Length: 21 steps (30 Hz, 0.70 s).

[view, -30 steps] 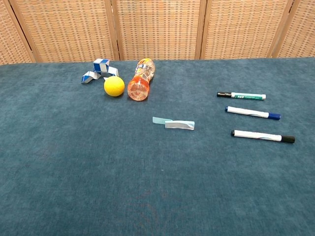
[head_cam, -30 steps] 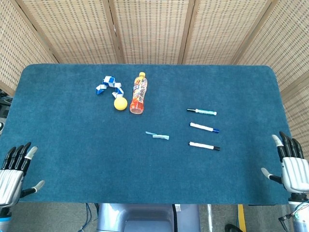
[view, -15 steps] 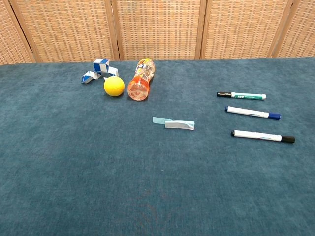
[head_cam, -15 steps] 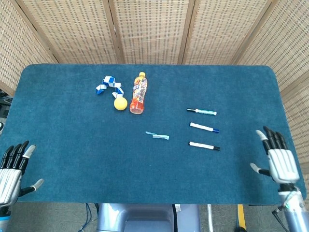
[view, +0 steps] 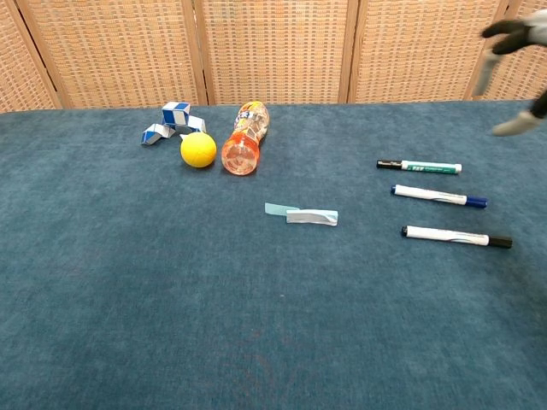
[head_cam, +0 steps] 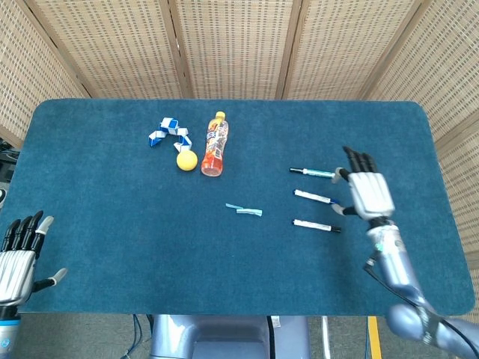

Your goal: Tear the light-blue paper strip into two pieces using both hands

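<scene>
we see the table (head_cam: 90, 247), covered in dark blue cloth, spanning both views. our right hand (head_cam: 367, 191) hovers above its right side, fingers spread apart and holding nothing, just right of the three markers; in the chest view only its blurred fingertips show at the top right corner. our left hand (head_cam: 18, 254) sits at the near left edge of the table, fingers apart and empty, well away from everything else.

an orange drink bottle (head_cam: 214, 144) lies on its side toward the far left-centre, with a yellow ball (head_cam: 186, 161) just beside it and a blue-and-white twist puzzle (head_cam: 168, 132) close behind the ball. the three markers (head_cam: 316, 198) lie in a row, roughly parallel, on the right.

the light-blue paper strip (head_cam: 244, 210) lies flat near the table's middle, between the bottle and the markers, apart from both hands. in the chest view it looks creased, one end paler (view: 301, 213).
</scene>
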Motion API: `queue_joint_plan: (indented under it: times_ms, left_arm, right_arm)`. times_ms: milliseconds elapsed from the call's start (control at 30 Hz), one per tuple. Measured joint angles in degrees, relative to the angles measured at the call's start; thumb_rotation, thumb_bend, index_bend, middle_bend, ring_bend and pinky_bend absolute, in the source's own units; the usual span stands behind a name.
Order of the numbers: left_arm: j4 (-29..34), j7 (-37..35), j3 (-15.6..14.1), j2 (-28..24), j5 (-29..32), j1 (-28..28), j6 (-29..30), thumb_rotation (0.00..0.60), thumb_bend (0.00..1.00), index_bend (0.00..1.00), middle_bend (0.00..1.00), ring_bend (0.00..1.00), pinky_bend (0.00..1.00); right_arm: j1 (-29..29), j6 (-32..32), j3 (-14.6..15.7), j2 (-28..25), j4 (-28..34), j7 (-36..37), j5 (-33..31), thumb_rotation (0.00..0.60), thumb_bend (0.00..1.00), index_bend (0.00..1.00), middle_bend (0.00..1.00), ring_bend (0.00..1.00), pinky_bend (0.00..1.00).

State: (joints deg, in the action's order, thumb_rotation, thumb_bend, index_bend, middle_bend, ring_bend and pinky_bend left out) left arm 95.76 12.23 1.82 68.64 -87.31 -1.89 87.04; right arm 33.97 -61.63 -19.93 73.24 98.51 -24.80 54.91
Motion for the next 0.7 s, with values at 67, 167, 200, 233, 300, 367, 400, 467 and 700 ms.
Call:
queue_joint_plan:
  times_ms: [67,167,200,233,300,367,400,467,700]
  left_arm:
    - [0.0,0.4,0.2,0.2,0.7,-0.3,-0.5,0.6,0.0,0.0,0.0,0.0,0.0]
    - [0.0,0.8,0.5,0.4,1.6,-0.5,-1.1,0.6,0.0,0.0,0.0,0.0,0.0]
    - [0.0,0.9,0.5,0.4,1.9,-0.6,-1.2,0.6,0.0,0.0,0.0,0.0,0.0]
    - [0.0,1.0,0.6,0.5,2.0,-0.7,-1.3,0.6,0.0,0.0,0.0,0.0,0.0]
    - [0.0,1.0,0.6,0.5,2.4,-0.8,-1.5,0.6,0.0,0.0,0.0,0.0,0.0]
    - [-0.1,1.0,0.6,0.5,2.6,-0.8,-1.6,0.6,0.0,0.0,0.0,0.0,0.0]
    - [-0.1,1.0,0.6,0.5,2.7,-0.9,-1.7,0.6,0.0,0.0,0.0,0.0,0.0]
    - [-0.2,1.0,0.6,0.6,2.7,-0.9,-1.7,0.6,0.0,0.0,0.0,0.0,0.0]
    - [-0.2,0.8,0.3,0.5,2.4,-0.9,-1.4,0.6,0.0,0.0,0.0,0.0,0.0]
  right_arm:
    - [3.6,0.4,-0.8,3.0,-0.4,-4.7,-4.7,0.6,0.21,0.44,0.0,0.0,0.0]
    - [8.4,0.5,-1.4,7.2,-1.6,-9.7,-10.8,0.6,0.22,0.44,0.0,0.0,0.0]
    - [9.6,0.5,-1.6,8.3,-2.1,-10.9,-12.6,0.6,0.24,0.44,0.0,0.0,0.0]
    - [10.6,0.4,-1.7,9.5,-2.6,-12.0,-14.2,0.6,0.25,0.44,0.0,0.0,0.0]
    - [12.8,0.0,-1.8,12.3,-3.8,-14.2,-17.7,0.6,0.29,0.44,0.0,0.0,0.0]
    - [14.4,-0.5,-1.6,14.7,-5.1,-15.8,-20.0,0.6,0.31,0.44,0.0,0.0,0.0]
    - [15.0,-0.6,-1.5,15.6,-5.6,-16.3,-20.7,0.6,0.31,0.44,0.0,0.0,0.0]
    - [15.9,-1.0,-0.9,17.5,-6.8,-17.0,-21.9,0.6,0.31,0.44,0.0,0.0,0.0]
    - [17.4,-1.8,1.2,22.2,-10.8,-17.5,-23.3,0.6,0.31,0.44,0.0,0.0,0.0]
